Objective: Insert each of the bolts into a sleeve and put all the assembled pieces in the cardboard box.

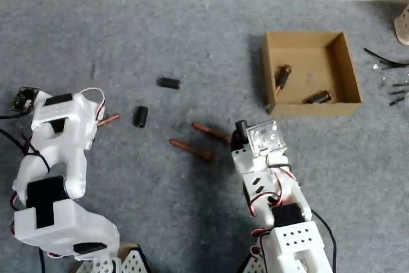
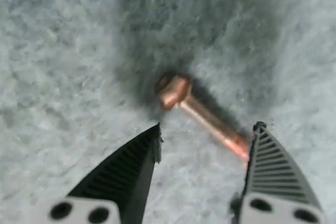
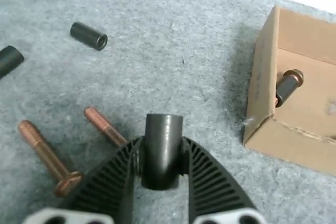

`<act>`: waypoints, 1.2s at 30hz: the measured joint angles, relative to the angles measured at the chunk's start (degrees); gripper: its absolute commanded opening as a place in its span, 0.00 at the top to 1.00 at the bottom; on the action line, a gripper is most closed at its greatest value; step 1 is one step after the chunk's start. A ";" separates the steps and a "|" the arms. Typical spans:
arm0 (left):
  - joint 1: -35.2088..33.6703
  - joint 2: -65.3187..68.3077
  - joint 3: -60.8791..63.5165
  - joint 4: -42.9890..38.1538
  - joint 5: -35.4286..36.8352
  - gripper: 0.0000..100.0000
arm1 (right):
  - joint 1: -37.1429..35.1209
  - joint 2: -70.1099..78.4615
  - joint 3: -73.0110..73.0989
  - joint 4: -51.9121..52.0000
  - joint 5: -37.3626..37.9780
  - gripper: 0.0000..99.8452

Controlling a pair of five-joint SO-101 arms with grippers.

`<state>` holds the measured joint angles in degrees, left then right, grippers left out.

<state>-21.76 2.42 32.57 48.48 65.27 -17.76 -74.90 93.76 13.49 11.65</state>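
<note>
Hovering low over the grey tabletop (image 1: 192, 36) with the left pincer (image 2: 207, 129) spread wide and gripping nothing. Straddling a copper bolt (image 2: 199, 111) between the open jaws, with its shank end just beside one fingertip (image 2: 262, 150) and its head out ahead of the tips, nearer the other jaw. Lying aslant, then, neither along the closing line nor square across it. Probably calling for a small wrist turn before closing, or else risking a roll sideways instead of a clean clamp on the shank.

Clamping a dark sleeve (image 3: 164, 127) in the right pincer (image 3: 161, 148), with the open bore standing proud of the fingertips and facing up and forward, seemingly ready to take a shank.

Leaving a nearer bolt (image 1: 212, 133) just beside the right pincer on the side toward the left arm, and a farther bolt (image 1: 192, 150) a little beyond it, both pointing roughly toward that pincer. Leaving one loose sleeve (image 1: 140, 116) near the left pincer and a second sleeve (image 1: 169, 83) farther ahead.

Facing the cardboard box (image 1: 268, 75) ahead of the right pincer and to its outer side, with one assembled piece (image 1: 282, 76) and another assembled piece (image 1: 317, 98) already inside.

Judging the left arm nearer the straddled bolt, and the right arm nearer the box.
</note>
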 measured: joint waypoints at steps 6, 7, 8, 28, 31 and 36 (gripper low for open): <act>-0.44 0.00 2.20 -4.48 1.41 0.74 | 0.00 0.00 0.00 0.00 0.00 1.00; -0.53 0.00 2.29 -4.57 1.67 0.75 | 0.00 0.00 0.00 0.00 0.09 1.00; -0.70 0.00 2.37 -4.66 1.76 0.75 | 0.00 0.00 0.00 0.00 0.09 1.00; -0.97 16.44 -18.11 12.48 1.93 0.89 | 0.00 0.00 0.00 0.00 0.53 1.00; -0.79 17.93 -20.48 15.03 2.02 1.00 | 0.00 0.00 0.00 0.00 0.53 1.00; -0.70 18.55 -21.01 17.05 1.58 1.00 | 0.00 0.00 0.00 0.00 0.53 1.00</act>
<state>-22.46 20.97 11.56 65.54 66.86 -17.76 -74.90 93.76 13.49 12.18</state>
